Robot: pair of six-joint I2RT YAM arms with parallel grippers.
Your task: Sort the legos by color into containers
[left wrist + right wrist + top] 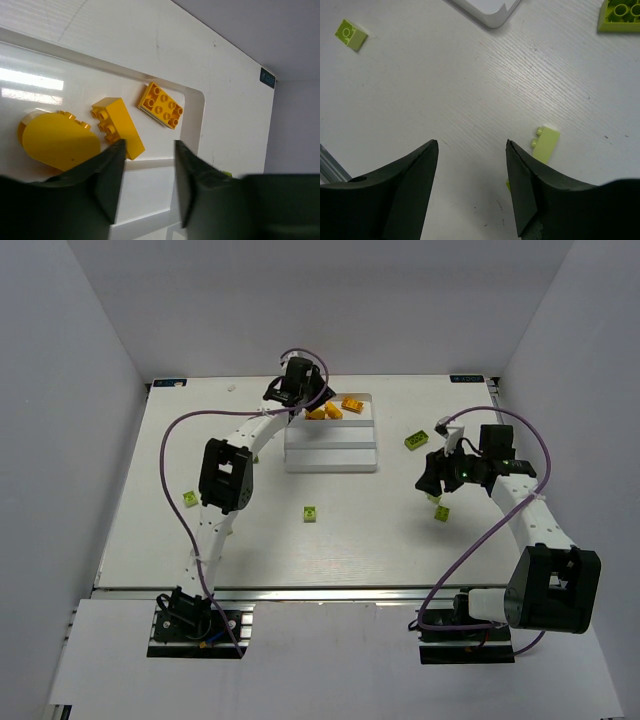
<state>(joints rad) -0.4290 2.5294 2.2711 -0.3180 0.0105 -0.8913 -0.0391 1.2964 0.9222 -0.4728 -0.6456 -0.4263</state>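
Note:
The white tray [331, 454] lies at the back middle of the table. Three orange legos [334, 410] lie in its far compartment. In the left wrist view they are a flat plate [160, 105], a long brick [118, 127] and a rounded piece [57, 140]. My left gripper [284, 392] hangs open and empty over the tray's far left end [149, 150]. My right gripper [433, 480] is open and empty above the table, right of the tray [472, 145]. A lime brick [545, 144] lies on its side just right of the right fingers.
Lime bricks lie loose on the table: one right of the tray [417, 440], two by the right gripper [441, 512], one in the middle front [310, 513], a few at the left [190, 499]. Grey walls enclose the table on three sides.

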